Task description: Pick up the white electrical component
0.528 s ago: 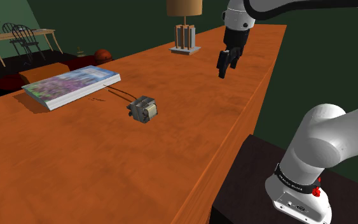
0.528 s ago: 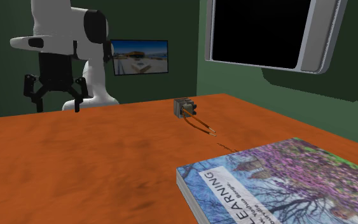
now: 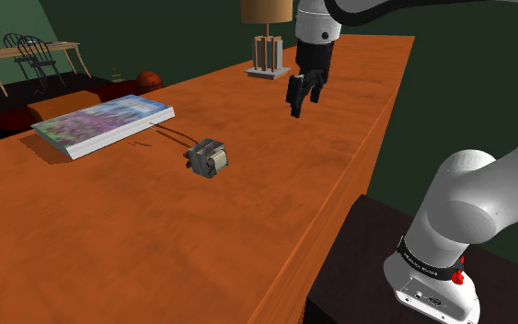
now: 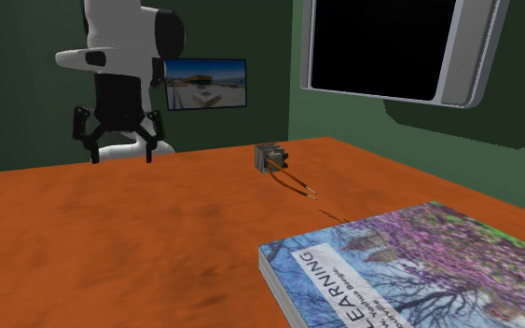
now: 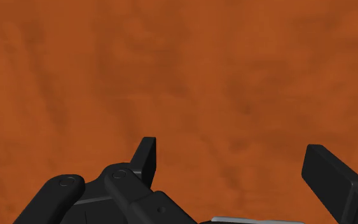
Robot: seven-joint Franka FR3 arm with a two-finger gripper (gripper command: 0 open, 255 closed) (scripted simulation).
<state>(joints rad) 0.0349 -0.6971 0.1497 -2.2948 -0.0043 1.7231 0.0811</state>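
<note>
The electrical component [image 3: 207,158] is a small grey block with thin wire leads, lying on the orange wooden table [image 3: 275,184]; it also appears as a grey block [image 4: 269,157] with leads pointing toward the book. My black gripper [image 3: 302,99] hangs open above the table, well to the shoulder view's right of the component and farther back. In the second exterior view the gripper [image 4: 120,149] is left of the component, fingers spread. The wrist view has both fingers [image 5: 147,156] apart over bare wood, nothing between them.
A book [image 3: 100,121] with a flowery cover lies near the component; it sits closest to the camera [image 4: 419,266] in the second exterior view. A lamp base [image 3: 268,57] stands at the table's far end. The stand [image 3: 385,267] is at lower right.
The gripper has moved toward the shoulder view's left, closer to the component, and stays open. The component and book have not moved.
</note>
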